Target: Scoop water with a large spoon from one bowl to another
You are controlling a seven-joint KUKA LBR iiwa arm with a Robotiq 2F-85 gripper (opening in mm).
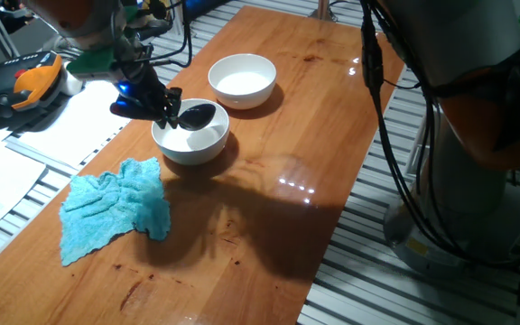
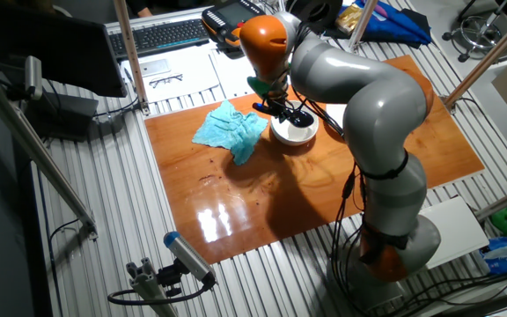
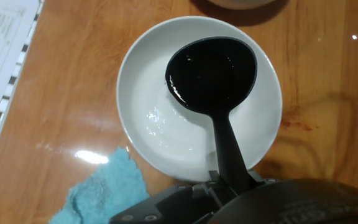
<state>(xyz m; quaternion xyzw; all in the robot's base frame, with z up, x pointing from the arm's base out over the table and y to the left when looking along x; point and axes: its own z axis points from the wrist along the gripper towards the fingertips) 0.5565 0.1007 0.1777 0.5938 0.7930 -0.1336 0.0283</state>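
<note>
My gripper (image 1: 156,99) is shut on the handle of the large spoon (image 1: 196,116), a black ladle whose cup hangs over the near white bowl (image 1: 190,144). In the hand view the ladle cup (image 3: 211,73) sits level above the bowl (image 3: 142,74), its inside glossy with water. Clear water (image 3: 160,124) glints on that bowl's floor. A second white bowl (image 1: 242,79) stands farther back on the table, apart from the spoon. In the other fixed view the gripper (image 2: 280,107) and spoon (image 2: 299,117) are over the bowl (image 2: 294,134). The handle's end is hidden in the hand.
A crumpled blue cloth (image 1: 120,208) lies on the wooden table (image 1: 269,208) just left of the near bowl. Papers (image 1: 7,171) and an orange-black device (image 1: 16,86) lie beyond the table's left edge. The arm's base (image 2: 394,229) stands at the right side.
</note>
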